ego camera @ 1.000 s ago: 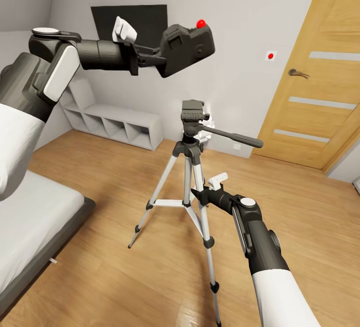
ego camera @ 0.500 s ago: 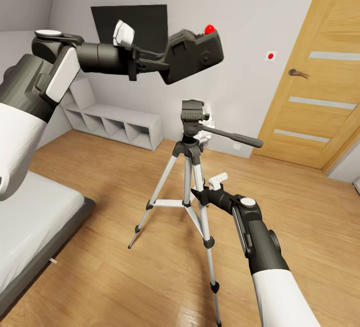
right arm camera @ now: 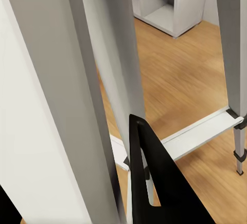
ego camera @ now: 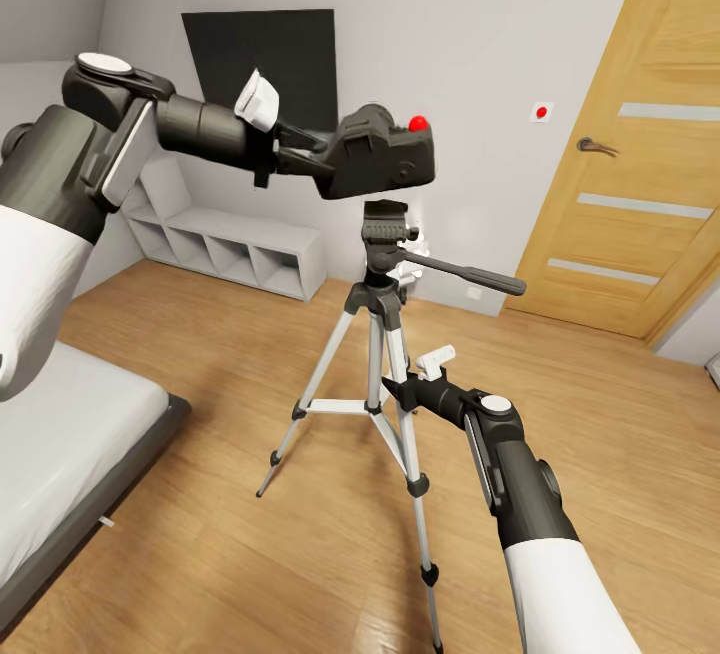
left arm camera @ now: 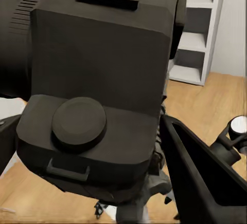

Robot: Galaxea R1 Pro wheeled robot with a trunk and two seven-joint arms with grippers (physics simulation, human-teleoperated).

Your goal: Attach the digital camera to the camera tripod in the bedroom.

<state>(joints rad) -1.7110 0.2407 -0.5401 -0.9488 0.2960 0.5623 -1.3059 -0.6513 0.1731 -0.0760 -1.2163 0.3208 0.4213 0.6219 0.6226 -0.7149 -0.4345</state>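
Shelf unit: a low white open shelf [ego camera: 235,256] stands on the floor [ego camera: 250,514] against the far wall; its compartments look bare, as far as the head view shows
Digital camera: the digital camera [ego camera: 385,162] is a small black boxy body with a red button on its top; it is in the air, nearly level, just above the tripod head, and I cannot tell if the two touch; in the left wrist view its top [left arm camera: 98,106] shows a round dark disc
Left gripper: the left gripper [ego camera: 330,162] holds the digital camera from the side, its fingers [left arm camera: 200,178] closed on the body
Camera tripod: the camera tripod [ego camera: 378,374] stands upright on the floor near the middle of the room, with silver legs, black joints and feet, and a black head [ego camera: 388,226] with a long black handle pointing toward the wooden door [ego camera: 640,144]
Right gripper: the right gripper [ego camera: 398,392] is at a silver leg [right arm camera: 110,70]; I cannot tell if its fingers [right arm camera: 154,183] are wide or closed on the leg
Bedroom: a bed [ego camera: 70,454] with grey frame is at the left edge; a black panel [ego camera: 262,49] hangs on the wall
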